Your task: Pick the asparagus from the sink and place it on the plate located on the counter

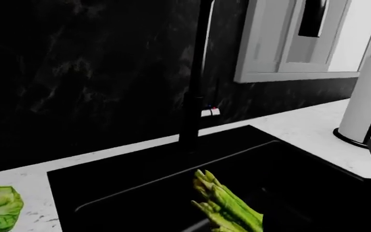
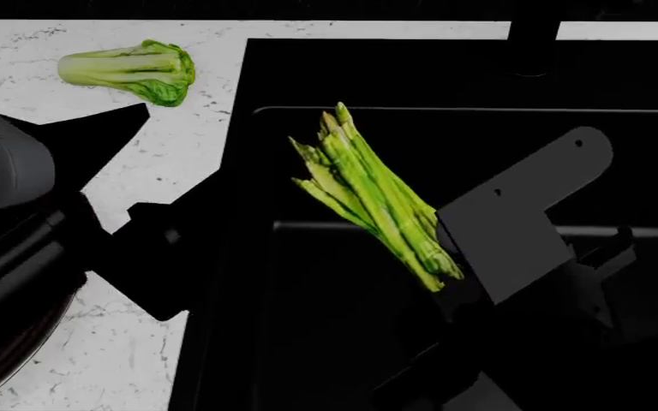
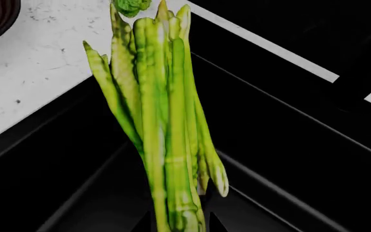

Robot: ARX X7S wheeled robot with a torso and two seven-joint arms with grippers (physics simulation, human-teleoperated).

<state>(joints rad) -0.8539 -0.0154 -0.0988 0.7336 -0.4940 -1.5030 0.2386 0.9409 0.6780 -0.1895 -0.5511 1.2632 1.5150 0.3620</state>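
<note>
The asparagus (image 2: pixel 373 195), mid-frame over the sink (image 2: pixel 306 342), appears held at its butt end by the right gripper (image 2: pixel 449 278); slipping could be caused by so short a hold. The left gripper's opening cannot be told.

Asparagus (image 3: pixel 166 145) above black sink (image 3: pixel 289 145)

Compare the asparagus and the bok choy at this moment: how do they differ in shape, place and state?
The asparagus is a long, thin bundle of pointed spears; the bok choy is short and stubby with a leafy head. The asparagus is over the black sink; the bok choy lies on the white counter beside it. The asparagus appears held at its base by the right gripper; the bok choy lies untouched. Both are green vegetables.
</note>
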